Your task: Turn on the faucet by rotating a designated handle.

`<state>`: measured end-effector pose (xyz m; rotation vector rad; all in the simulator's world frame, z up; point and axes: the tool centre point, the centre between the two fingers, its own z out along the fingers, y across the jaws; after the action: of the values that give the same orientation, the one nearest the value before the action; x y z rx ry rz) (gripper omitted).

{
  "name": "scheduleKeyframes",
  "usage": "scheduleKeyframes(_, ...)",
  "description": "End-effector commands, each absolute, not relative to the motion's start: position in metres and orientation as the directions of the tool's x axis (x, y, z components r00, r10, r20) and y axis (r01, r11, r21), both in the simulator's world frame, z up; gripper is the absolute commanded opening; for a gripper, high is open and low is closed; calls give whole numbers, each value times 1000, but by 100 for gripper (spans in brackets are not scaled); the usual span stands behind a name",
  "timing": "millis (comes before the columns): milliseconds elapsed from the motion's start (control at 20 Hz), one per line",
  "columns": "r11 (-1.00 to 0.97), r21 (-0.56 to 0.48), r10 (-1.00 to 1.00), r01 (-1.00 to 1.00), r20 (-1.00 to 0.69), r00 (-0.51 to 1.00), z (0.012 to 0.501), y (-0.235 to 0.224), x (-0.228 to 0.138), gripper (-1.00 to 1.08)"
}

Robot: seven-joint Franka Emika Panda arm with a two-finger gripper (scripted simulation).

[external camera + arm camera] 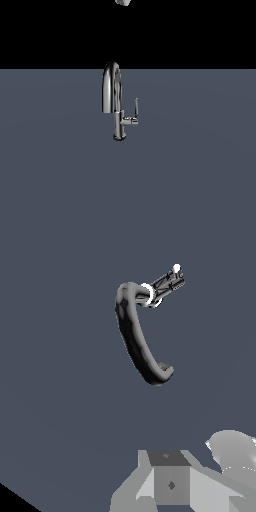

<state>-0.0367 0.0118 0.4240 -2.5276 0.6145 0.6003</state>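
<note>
- A shiny chrome faucet [118,102] with a tall arched gooseneck spout, a slim vertical body and a small round base is seen standing upright on a flat slate-grey surface [190,190], a little above the middle of the exterior view.
- A small thin chrome lever handle [135,107] is carried on a short side stub on the exterior view's right of the faucet body; its blade is pointed upward, roughly parallel to the body.
- The spout is arched over toward the exterior view's left, with its outlet hanging beside the body.
- Only a small pale grey fragment of the robot arm [123,2] is visible at the top edge of the exterior view, well above the faucet and apart from it.
- In the wrist view the faucet [135,331] is seen from above as a dark curved arc, with the handle [167,281] projecting from its far end.
- Pale grey parts of the gripper [170,483] are shown at the edge of the wrist view, well apart from the faucet; nothing is touched by them.
- Whether the fingers are spread or pressed together cannot be told, since the fingertips are not shown.
</note>
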Motion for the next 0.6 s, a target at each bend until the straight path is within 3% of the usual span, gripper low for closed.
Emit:
scheduleKeyframes(0, -753, -344, -321, -561, -551, 770, 415, 8, -22, -100)
scheduleKeyframes(550, -550, -354, -331, -757, -739, 587, 363, -11, 36, -100)
